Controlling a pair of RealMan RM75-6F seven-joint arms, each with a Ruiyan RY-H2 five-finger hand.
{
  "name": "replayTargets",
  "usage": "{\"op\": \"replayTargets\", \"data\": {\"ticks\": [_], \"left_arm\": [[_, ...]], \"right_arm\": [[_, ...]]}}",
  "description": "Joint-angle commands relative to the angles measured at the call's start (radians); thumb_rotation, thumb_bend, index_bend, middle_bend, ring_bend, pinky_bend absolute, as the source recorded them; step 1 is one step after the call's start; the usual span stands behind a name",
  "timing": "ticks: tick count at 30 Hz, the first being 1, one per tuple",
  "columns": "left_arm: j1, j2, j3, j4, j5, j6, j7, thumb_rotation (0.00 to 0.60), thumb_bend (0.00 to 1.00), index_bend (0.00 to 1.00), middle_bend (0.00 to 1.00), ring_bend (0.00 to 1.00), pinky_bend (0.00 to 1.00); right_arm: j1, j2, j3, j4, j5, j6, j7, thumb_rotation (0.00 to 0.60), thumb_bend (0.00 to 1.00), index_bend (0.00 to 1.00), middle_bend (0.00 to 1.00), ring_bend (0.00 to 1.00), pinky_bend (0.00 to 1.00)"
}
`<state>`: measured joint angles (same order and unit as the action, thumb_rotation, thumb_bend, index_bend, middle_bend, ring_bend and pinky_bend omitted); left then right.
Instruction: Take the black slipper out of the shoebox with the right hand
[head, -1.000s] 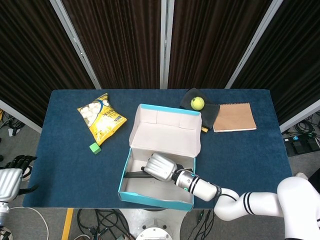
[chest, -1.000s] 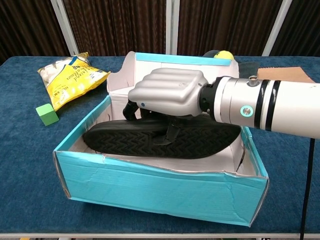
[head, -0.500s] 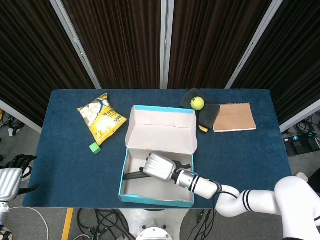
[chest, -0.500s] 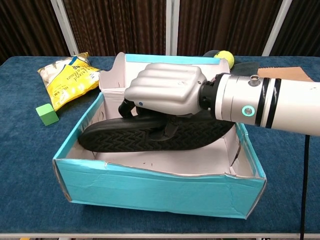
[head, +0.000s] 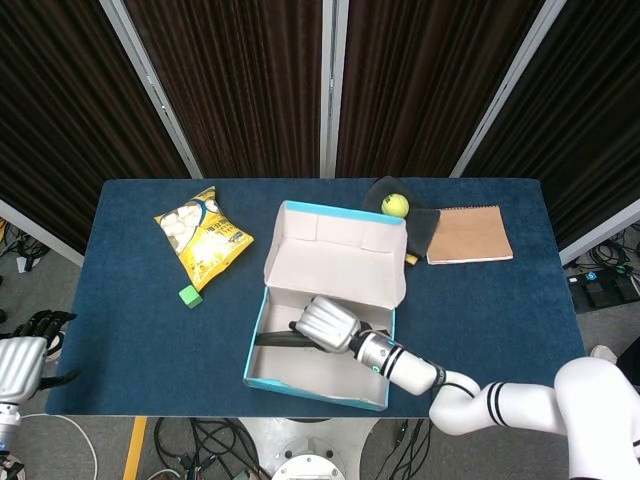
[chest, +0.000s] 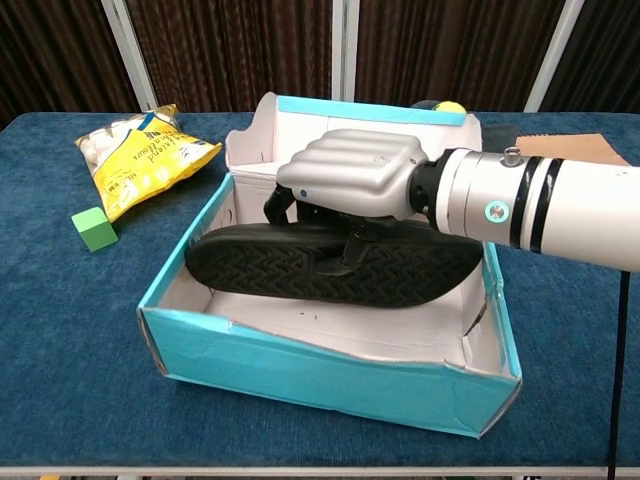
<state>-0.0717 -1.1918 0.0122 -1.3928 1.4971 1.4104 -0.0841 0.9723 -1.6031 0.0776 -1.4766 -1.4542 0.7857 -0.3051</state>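
The black slipper (chest: 300, 270) lies on its edge inside the teal shoebox (chest: 330, 380), its ribbed sole facing the chest camera. My right hand (chest: 355, 182) grips it from above, fingers curled over its top edge and thumb on the sole. In the head view the right hand (head: 328, 323) sits inside the shoebox (head: 300, 380), covering most of the slipper (head: 275, 340). My left hand (head: 22, 360) hangs off the table's left edge with its fingers apart, holding nothing.
A yellow snack bag (head: 205, 237) and a green cube (head: 189, 295) lie left of the box. Behind it are a yellow ball (head: 395, 206) on a dark cloth (head: 420, 228) and a brown notebook (head: 469, 234). The box lid (head: 335, 260) stands open at the back.
The shoebox has shifted and turned on the table together with my right hand and the slipper, first toward the left, now back to the right. The slipper stays gripped inside the box.
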Motion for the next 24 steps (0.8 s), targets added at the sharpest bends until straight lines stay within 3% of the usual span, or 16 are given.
{"op": "replayTargets", "data": {"ticks": [1,6,17,24], "left_arm": [[-0.001,-0.003,0.002,0.003,0.003,0.0,-0.002,0.6,0.0,0.22,0.2,0.15,0.31],[-0.002,-0.006,0.003,0.006,0.004,-0.003,-0.005,0.6,0.0,0.22,0.2,0.15,0.31],[-0.002,-0.012,0.001,0.011,0.007,0.005,-0.011,0.6,0.0,0.22,0.2,0.15,0.31],[-0.001,-0.015,0.003,0.019,0.009,0.006,-0.018,0.6,0.0,0.23,0.2,0.15,0.31]], "right_arm": [[0.012,0.011,-0.023,0.007,-0.038,-0.007,-0.03,0.6,0.52,1.0,0.82,0.64,0.76],[0.018,0.016,-0.036,0.0,-0.08,0.003,-0.054,0.6,0.52,1.0,0.82,0.64,0.76],[-0.002,0.03,-0.033,0.002,-0.164,0.108,0.044,0.6,0.52,1.0,0.82,0.64,0.76],[-0.012,0.04,-0.04,0.047,-0.236,0.173,-0.034,0.6,0.52,1.0,0.82,0.64,0.76]]}}
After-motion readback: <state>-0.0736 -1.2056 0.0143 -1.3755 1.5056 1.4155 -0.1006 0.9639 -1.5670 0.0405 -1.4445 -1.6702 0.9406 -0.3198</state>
